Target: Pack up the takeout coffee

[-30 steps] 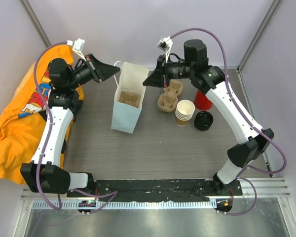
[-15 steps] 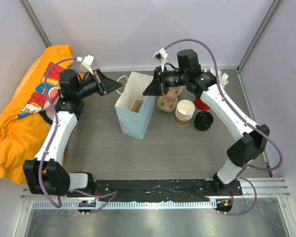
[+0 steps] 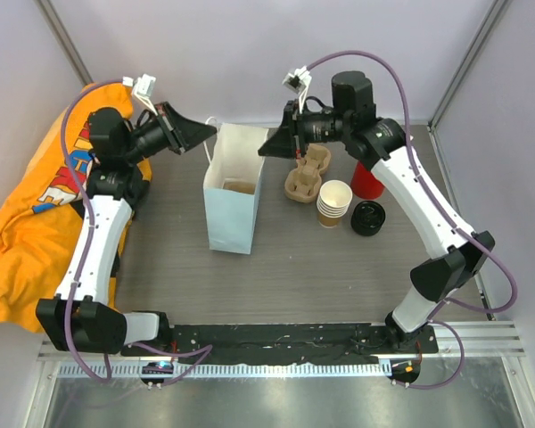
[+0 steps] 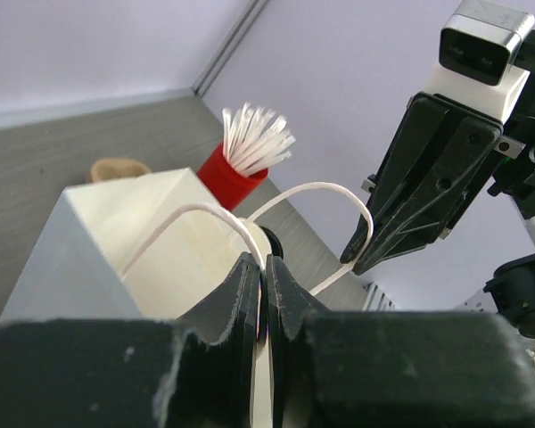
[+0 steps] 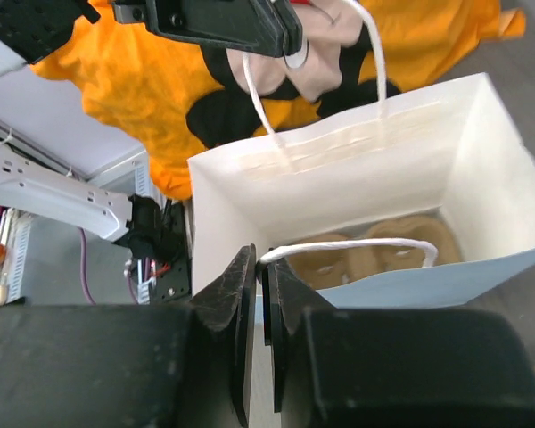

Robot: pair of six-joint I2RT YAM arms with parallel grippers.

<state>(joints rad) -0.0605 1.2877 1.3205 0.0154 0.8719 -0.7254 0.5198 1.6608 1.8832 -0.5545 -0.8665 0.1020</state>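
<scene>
A light blue paper bag (image 3: pixel 229 217), white inside, stands upright between my arms. My left gripper (image 3: pixel 211 132) is shut on one white cord handle (image 4: pixel 199 211). My right gripper (image 3: pixel 264 149) is shut on the other handle (image 5: pixel 357 244). The handles are pulled apart and the bag's mouth is open. The bag also shows in the left wrist view (image 4: pixel 116 223) and the right wrist view (image 5: pixel 357 169). A brown moulded cup carrier (image 5: pixel 383 254) lies in the bottom of the bag. The takeout coffee, a lidded brown cup, is not in view.
Right of the bag are a second brown cup carrier (image 3: pixel 305 175), a stack of lidless brown cups (image 3: pixel 333 203), loose black lids (image 3: pixel 368 218) and a red cup of white stirrers (image 3: pixel 367 182). An orange cloth (image 3: pixel 27 236) lies at the left.
Half a second ago the bag was tilted and shifted to the right. Both arms have swung back, and the bag now stands upright, still held by both handles.
</scene>
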